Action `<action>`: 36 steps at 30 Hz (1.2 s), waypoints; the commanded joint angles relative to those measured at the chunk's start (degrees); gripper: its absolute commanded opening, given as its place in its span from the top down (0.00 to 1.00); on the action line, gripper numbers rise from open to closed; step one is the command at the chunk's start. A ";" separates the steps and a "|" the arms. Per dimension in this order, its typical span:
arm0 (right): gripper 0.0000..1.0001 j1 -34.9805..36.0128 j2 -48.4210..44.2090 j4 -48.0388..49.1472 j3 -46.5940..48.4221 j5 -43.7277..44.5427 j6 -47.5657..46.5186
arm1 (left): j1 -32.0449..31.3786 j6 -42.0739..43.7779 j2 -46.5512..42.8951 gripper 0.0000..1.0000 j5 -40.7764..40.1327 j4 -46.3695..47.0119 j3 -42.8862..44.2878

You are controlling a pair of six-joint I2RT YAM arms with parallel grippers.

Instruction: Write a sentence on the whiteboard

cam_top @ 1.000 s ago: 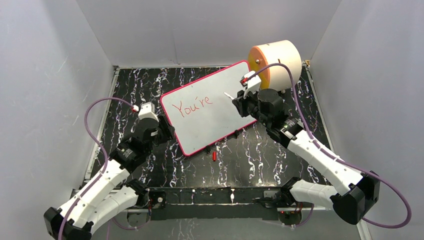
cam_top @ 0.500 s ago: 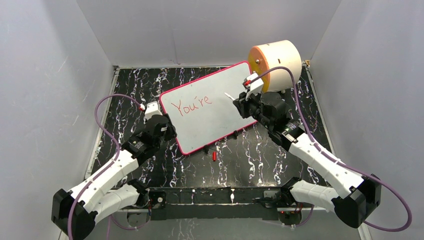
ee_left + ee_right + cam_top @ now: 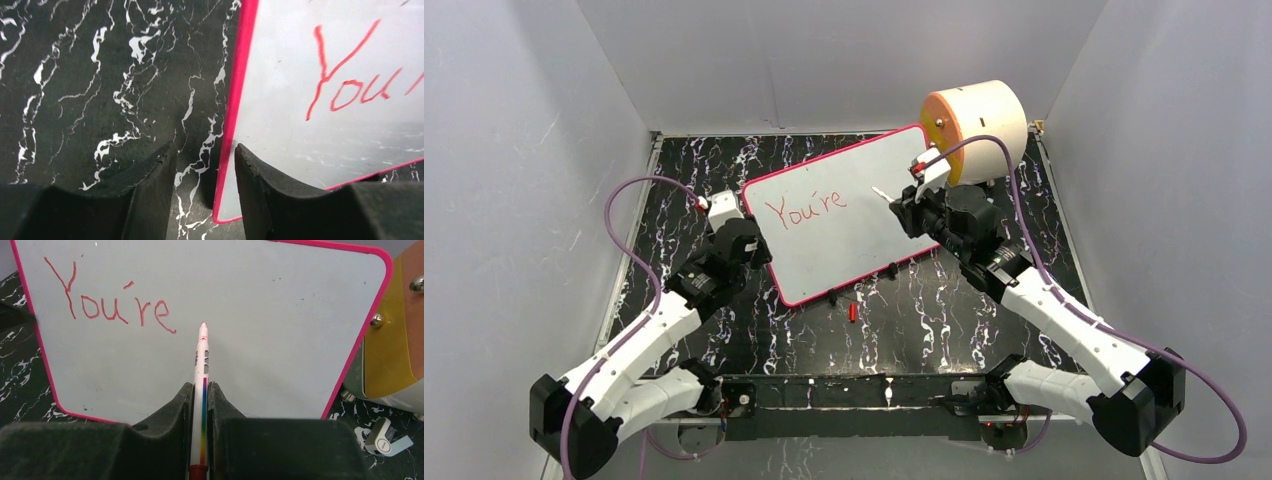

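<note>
The whiteboard (image 3: pixel 854 225) with a pink-red frame lies tilted across the marble table. Only "You're" (image 3: pixel 805 212) stands on it in red, also seen in the right wrist view (image 3: pixel 107 307). My right gripper (image 3: pixel 906 212) is shut on a white marker with a rainbow stripe (image 3: pixel 202 370). The marker tip (image 3: pixel 203 325) sits just right of the "re"; I cannot tell whether it touches. My left gripper (image 3: pixel 205 152) is open and straddles the board's pink left edge (image 3: pixel 234 115) near its lower corner, one finger over the white face, one over the table.
A cream cylinder with an orange face (image 3: pixel 976 120) lies behind the board's far right corner, close to my right wrist. A small red cap (image 3: pixel 852 312) lies on the table below the board. A small white clip (image 3: pixel 384 438) lies by the cylinder. Grey walls enclose the table.
My left arm has moved forward along the board's left edge, and the board has shifted slightly. My right gripper with the marker has barely moved. The lettering is unchanged.
</note>
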 commanded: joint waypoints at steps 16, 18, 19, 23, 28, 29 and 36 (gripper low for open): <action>1.00 -0.35 1.33 -9.38 8.41 -4.25 -2.88 | 20.92 22.54 11.94 0.34 38.82 -0.88 29.26; 1.00 -0.35 1.99 -11.13 9.96 -4.32 -3.56 | 21.88 24.65 15.05 0.31 42.66 -1.78 32.57; 1.00 -0.34 2.52 -12.11 11.18 -4.67 -3.91 | 22.18 25.47 16.74 0.30 44.54 -2.48 34.48; 1.00 -0.35 4.46 -14.84 13.27 -5.01 -5.40 | 22.97 27.58 24.11 0.28 53.18 -4.87 41.05; 1.00 -0.35 5.98 -16.82 16.11 -4.41 -5.04 | 23.13 31.68 32.35 0.26 62.92 -8.90 48.76; 1.00 -0.35 5.74 -15.84 15.99 -3.61 -4.97 | 23.09 32.28 33.90 0.26 64.59 -9.80 50.35; 1.00 -0.36 3.41 -10.53 14.41 -2.90 -9.20 | 23.09 37.23 42.92 0.27 74.13 -16.82 59.68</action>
